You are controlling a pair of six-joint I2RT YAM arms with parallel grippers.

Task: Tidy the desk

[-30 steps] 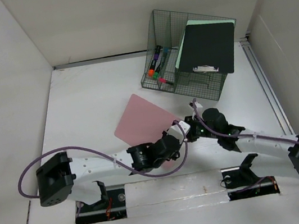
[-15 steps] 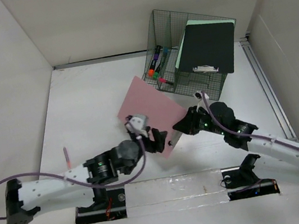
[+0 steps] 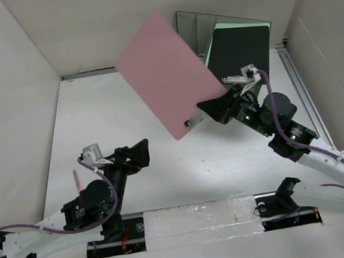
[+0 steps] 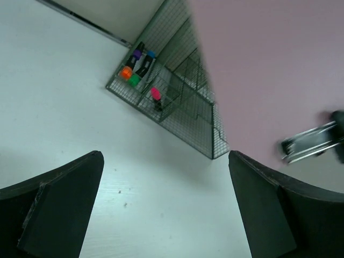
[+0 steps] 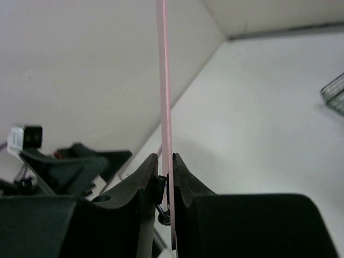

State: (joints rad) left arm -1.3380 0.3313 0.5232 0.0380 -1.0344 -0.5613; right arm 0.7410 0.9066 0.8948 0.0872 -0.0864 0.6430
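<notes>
A flat pink folder hangs in the air above the desk, tilted, and hides part of the wire rack behind it. My right gripper is shut on its lower edge. In the right wrist view the folder stands edge-on between the jaws of that gripper, with a small black clip pinched alongside it. My left gripper is open well above the desk at the left, apart from the folder. Between its fingers there is only bare desk; the pink folder fills the upper right.
A dark green wire-mesh rack stands at the back right with a black notebook leaning in it. Coloured markers sit in a compartment of the rack. White walls border the desk on three sides.
The left gripper let go of the pink folder, opened wide and moved up and to the left. The right gripper raised the folder off the desk and carried it toward the rack.
</notes>
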